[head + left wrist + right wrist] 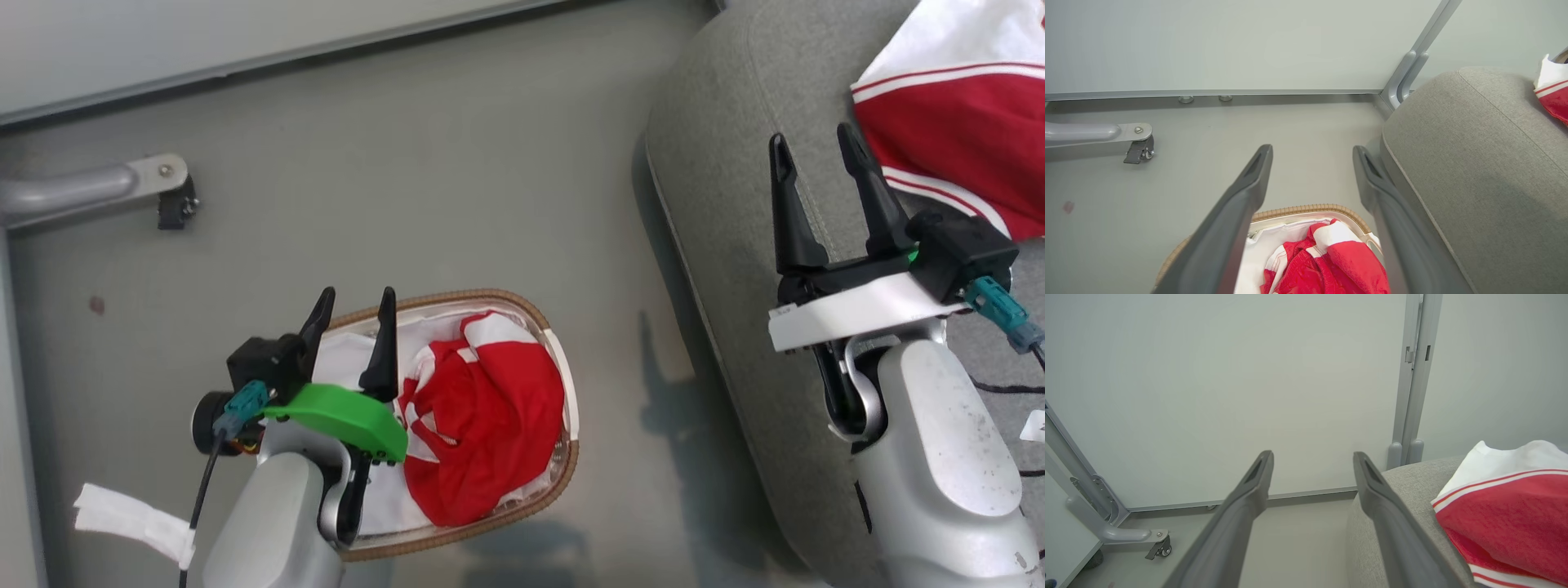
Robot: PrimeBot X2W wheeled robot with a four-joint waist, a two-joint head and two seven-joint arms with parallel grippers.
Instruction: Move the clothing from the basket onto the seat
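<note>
On the seat [735, 122] lies one garment [955, 122] (cut off); a second garment [490, 408] sits in the basket [457, 296]; left gripper [358, 291] and right gripper [811, 135] gape empty.

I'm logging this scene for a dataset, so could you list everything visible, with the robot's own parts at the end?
floor: 1, grey, under everything
seat: 1, light grey, on the right of the head view
basket: 1, white with a brown woven rim, on the floor left of the seat
liner: 1, white, inside the basket
clothing: 2, red with white, one in the basket, one on the seat
wall panels: pale grey, beyond the floor
metal leg: 1, grey with a caster, on the far left
white strip: 1, by the left arm's cable
left gripper: 1, dark, open, over the basket
right gripper: 1, dark, open, over the seat
</note>
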